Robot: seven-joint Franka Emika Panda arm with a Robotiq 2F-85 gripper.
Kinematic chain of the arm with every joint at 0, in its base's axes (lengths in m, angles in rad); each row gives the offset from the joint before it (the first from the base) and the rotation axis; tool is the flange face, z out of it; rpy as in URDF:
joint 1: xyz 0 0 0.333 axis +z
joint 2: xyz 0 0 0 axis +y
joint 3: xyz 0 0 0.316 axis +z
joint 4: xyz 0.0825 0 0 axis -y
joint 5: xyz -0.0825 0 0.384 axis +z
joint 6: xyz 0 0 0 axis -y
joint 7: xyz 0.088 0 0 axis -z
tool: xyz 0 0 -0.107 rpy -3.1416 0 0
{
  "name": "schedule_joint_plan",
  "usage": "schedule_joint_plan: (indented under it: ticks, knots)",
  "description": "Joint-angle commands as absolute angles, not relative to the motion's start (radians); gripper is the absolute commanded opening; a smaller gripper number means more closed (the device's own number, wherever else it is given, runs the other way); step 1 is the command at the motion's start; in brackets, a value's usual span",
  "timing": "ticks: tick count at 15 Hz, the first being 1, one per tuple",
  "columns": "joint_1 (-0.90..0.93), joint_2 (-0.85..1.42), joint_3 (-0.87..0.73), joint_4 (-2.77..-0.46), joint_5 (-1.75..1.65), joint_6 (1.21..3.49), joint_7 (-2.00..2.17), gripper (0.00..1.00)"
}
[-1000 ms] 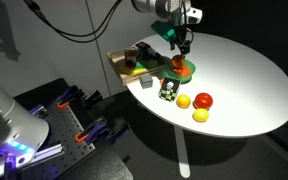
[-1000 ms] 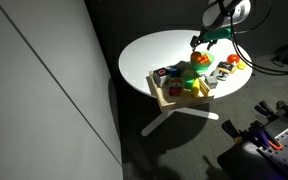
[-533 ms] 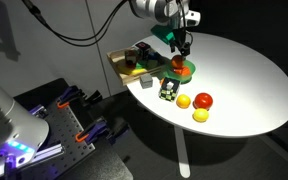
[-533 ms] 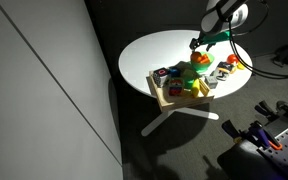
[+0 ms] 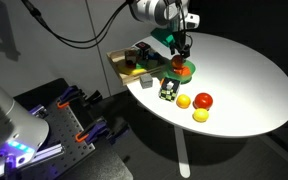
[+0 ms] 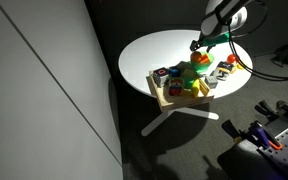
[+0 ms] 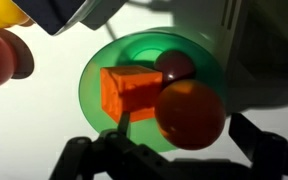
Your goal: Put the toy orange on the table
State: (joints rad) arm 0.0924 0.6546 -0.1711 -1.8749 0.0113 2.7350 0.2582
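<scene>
The toy orange [image 7: 189,112] is a deep-orange ball in a green bowl [image 7: 94,100], next to an orange cube [image 7: 129,92] and a dark red ball [image 7: 174,65]. My gripper [image 7: 184,135] hangs just above the bowl, open, with both fingers still above the toy orange and a small gap to it. In both exterior views the gripper [image 5: 181,50] [image 6: 203,44] is over the bowl [image 5: 184,71] [image 6: 200,62] on the round white table [image 5: 244,70] [image 6: 164,50].
A wooden tray [image 5: 132,62] [image 6: 181,92] of small objects lies beside the bowl at the table's edge. A yellow-orange fruit [image 5: 183,101], a red fruit [image 5: 203,100] and a yellow fruit [image 5: 200,115] lie nearby. A small patterned block [image 5: 168,90] stands near the edge.
The gripper has shifted very slightly over the bowl. Nothing else has moved.
</scene>
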Motion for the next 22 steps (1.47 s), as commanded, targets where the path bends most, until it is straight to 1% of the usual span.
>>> schedule_joint_plan:
  ticks: [1,14,15,16,17,18,19,22]
  knots:
    - [0.102,0.675,-0.181,-1.852,-0.006,2.754,0.289,1.00]
    - [0.112,0.718,-0.186,-1.851,0.005,2.842,0.289,1.00]
    - [0.116,0.720,-0.188,-1.853,0.006,2.852,0.292,0.77]
    - [0.120,0.723,-0.191,-1.853,0.006,2.860,0.294,0.73]
    - [0.123,0.724,-0.192,-1.855,0.006,2.870,0.295,0.66]
    - [0.127,0.725,-0.194,-1.856,0.006,2.876,0.298,0.56]
    - [0.129,0.725,-0.194,-1.857,0.007,2.885,0.299,0.49]
    - [0.136,0.711,-0.200,-1.870,0.010,2.892,0.300,0.49]
